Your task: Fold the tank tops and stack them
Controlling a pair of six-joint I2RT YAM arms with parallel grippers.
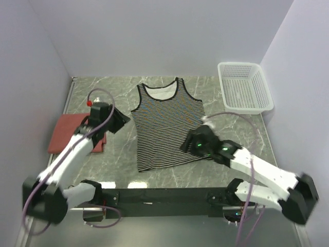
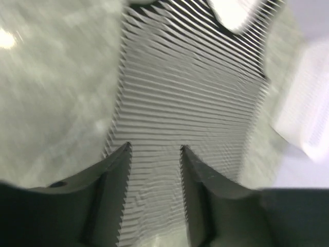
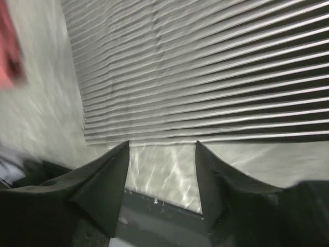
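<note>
Item: striped tank top (image 1: 167,128), black-and-white with black trim, lying spread flat and unfolded at mid-bench, neck towards the far wall, hem towards the arm bases. Companion piece: brick-red top (image 1: 69,135), folded into a compact pad at the left side of the bench (image 1: 103,90), well apart from the striped one; no third top can be made out. Left tool (image 2: 154,145): jaws apart, nothing between them, poised at the striped top's left side edge. Right tool (image 3: 162,143): jaws apart, empty, over the hem near the lower right corner. Step in hand, as judged: the start of folding the striped top, with no fold yet made. Next move calls for each tool to close on a single layer at a side edge or corner, then carry that edge across the body without dragging the rest askew. Edges: the hem lies near the bench's front edge and the dark base rail. Open room: bare marble on both flanks, narrower on the left by the red pad; white mesh basket (image 1: 244,87) in the far right corner, clear of the fold path; walls close on three sides.
</note>
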